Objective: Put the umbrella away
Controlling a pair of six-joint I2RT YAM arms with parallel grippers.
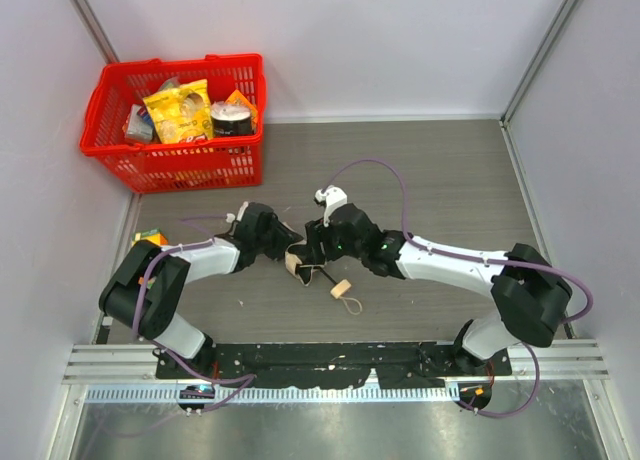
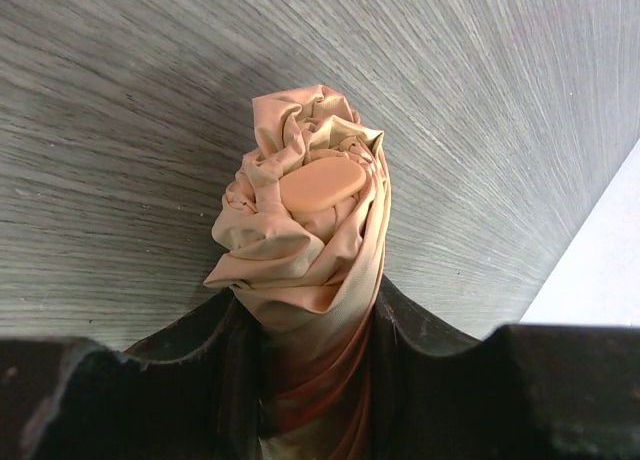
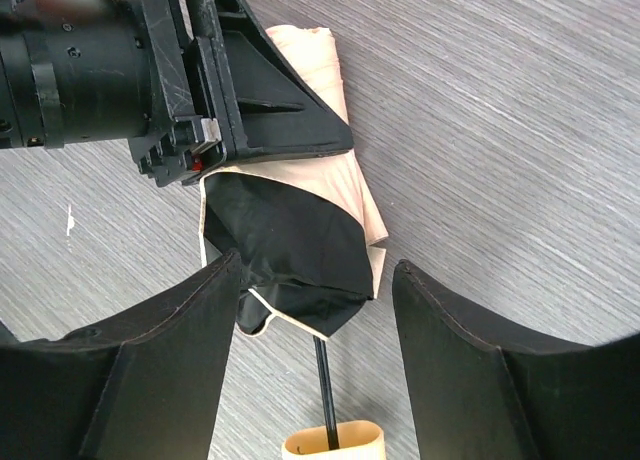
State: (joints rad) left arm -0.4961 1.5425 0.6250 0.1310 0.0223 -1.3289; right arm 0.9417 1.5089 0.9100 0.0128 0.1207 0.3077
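Note:
The umbrella (image 1: 297,263) lies folded on the grey table, its beige canopy bunched. Its thin black shaft (image 3: 324,395) runs to the cream handle (image 1: 340,288), which has a loop cord (image 1: 352,305). My left gripper (image 1: 283,246) is shut on the canopy near its top. In the left wrist view the fabric (image 2: 305,235) and the oval cap (image 2: 322,186) stick out between the dark fingers (image 2: 440,380). My right gripper (image 1: 314,252) is open over the canopy's lower end. Its fingers (image 3: 170,365) straddle the black lining (image 3: 290,240), and the left gripper (image 3: 240,90) shows just beyond.
A red basket (image 1: 170,160) with snack packets stands at the back left. A small orange and yellow object (image 1: 150,238) lies by the left wall. Walls close in on the left, back and right. A purple cable (image 1: 380,165) loops over the right arm.

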